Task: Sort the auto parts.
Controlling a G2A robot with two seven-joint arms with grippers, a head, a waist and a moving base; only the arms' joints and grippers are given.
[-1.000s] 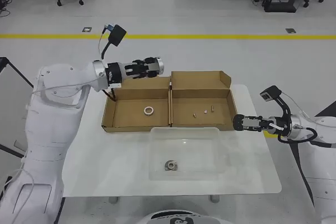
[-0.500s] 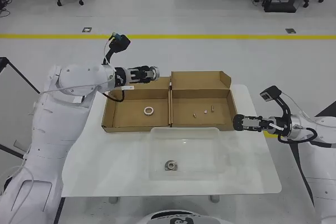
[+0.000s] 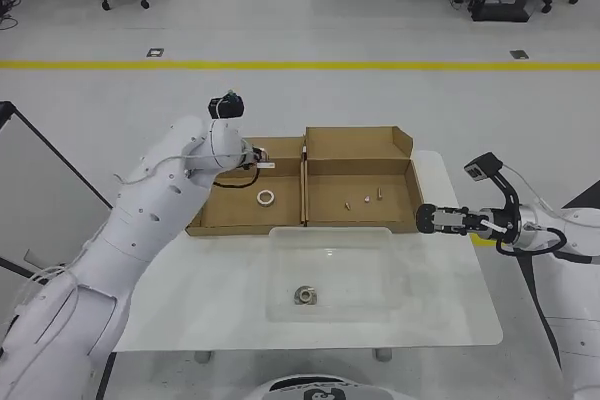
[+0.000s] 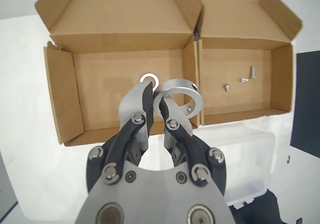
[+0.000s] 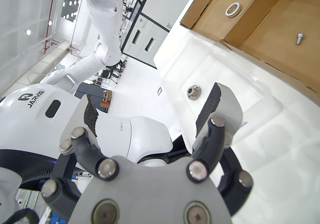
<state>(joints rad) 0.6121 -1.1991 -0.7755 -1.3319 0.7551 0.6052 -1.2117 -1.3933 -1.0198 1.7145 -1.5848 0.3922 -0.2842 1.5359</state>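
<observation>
White counter [image 3: 230,300]: left end effector [image 4: 155,96], gripping a collar [image 4: 178,84], has swung over the left box [image 4: 63,99], so release seems next; right end effector [image 5: 152,96] gapes wide.

A white rectangular table [image 3: 450,300] with rounded corners is shown from above. Three containers are set directly on it. Two open cardboard boxes are placed side by side along the far edge, their inner walls touching: the left box [image 3: 235,215] and the right box [image 3: 330,185], each with its flaps folded out. A clear plastic bin [image 3: 280,270] is set just in front of them, near the middle of the table, its far rim against their near walls.
</observation>
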